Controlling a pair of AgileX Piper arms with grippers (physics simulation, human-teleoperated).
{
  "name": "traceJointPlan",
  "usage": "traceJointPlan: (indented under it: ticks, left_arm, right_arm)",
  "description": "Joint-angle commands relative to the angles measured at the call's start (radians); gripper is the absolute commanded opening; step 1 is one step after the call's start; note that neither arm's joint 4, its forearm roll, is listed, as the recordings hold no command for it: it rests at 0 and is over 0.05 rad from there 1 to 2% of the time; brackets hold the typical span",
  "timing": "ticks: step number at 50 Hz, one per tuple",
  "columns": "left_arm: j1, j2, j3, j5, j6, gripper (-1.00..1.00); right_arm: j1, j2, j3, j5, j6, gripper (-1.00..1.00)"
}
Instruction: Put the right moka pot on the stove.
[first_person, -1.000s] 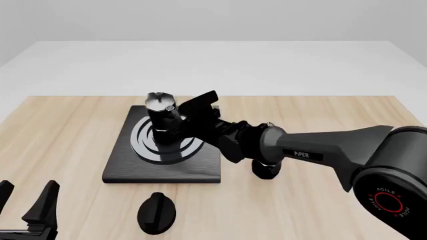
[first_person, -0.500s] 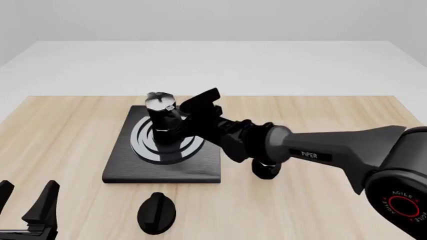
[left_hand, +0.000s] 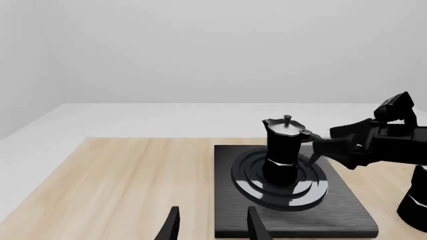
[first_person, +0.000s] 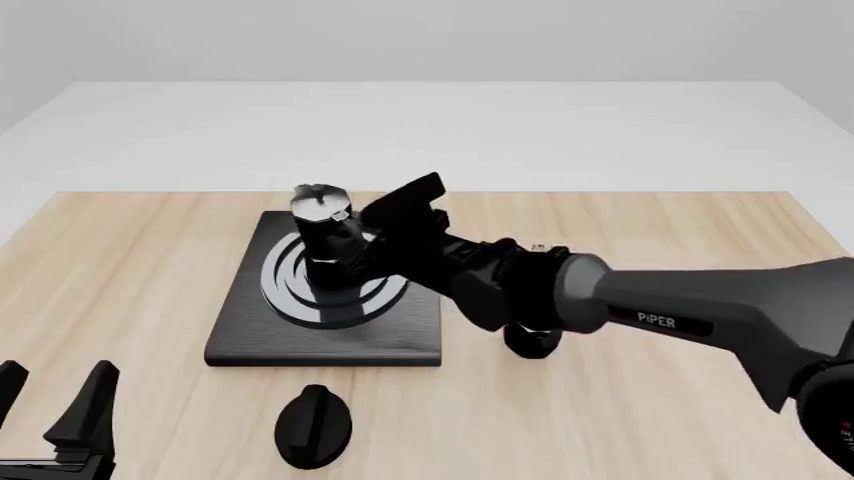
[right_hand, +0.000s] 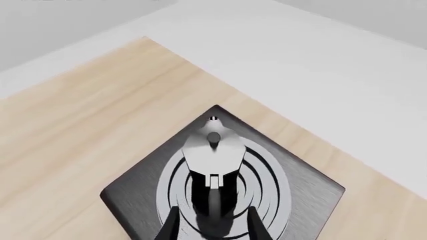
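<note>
The right moka pot (first_person: 324, 238) stands upright on the burner rings of the stove (first_person: 400, 335), its silver lid (right_hand: 212, 142) facing up. My right gripper (first_person: 358, 250) is open at the pot's handle side. In the right wrist view its fingers (right_hand: 170, 226) flank the black handle with a gap on each side. In the left wrist view the pot (left_hand: 283, 150) rests on the stove (left_hand: 347, 210), with the right gripper (left_hand: 313, 147) just beside it. My left gripper (first_person: 54, 412) hangs open and empty at the near left, far from the stove.
A second moka pot (first_person: 534, 340) stands on the wooden table right of the stove, mostly hidden behind my right arm. A black oval knob (first_person: 312, 425) lies in front of the stove. The table ends at a white floor behind.
The right gripper has edged slightly up and back from the pot, and its forearm has swung lower and to the right. The pot stays put on the stove. The left arm is still.
</note>
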Motion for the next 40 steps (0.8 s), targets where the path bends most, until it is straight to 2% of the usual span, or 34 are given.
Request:
traceJointPlan:
  ticks: [1, 17, 27, 33, 40]
  left_arm:
    - [0.000, 0.000, 0.000, 0.000, 0.000, 1.00]
    - [0.000, 0.000, 0.000, 0.000, 0.000, 1.00]
    - [0.000, 0.000, 0.000, 0.000, 0.000, 1.00]
    - [0.000, 0.000, 0.000, 0.000, 0.000, 1.00]
    - [0.000, 0.000, 0.000, 0.000, 0.000, 1.00]
  right_arm:
    - [0.007, -0.090, 0.071, -0.003, -0.007, 1.00]
    - [0.021, -0.288, 0.203, 0.012, -0.024, 1.00]
    - [0.024, -0.429, 0.323, 0.005, -0.038, 1.00]
    - [0.016, -0.519, 0.404, -0.004, -0.046, 1.00]
    - [-0.004, -0.600, 0.446, 0.009, -0.055, 1.00]
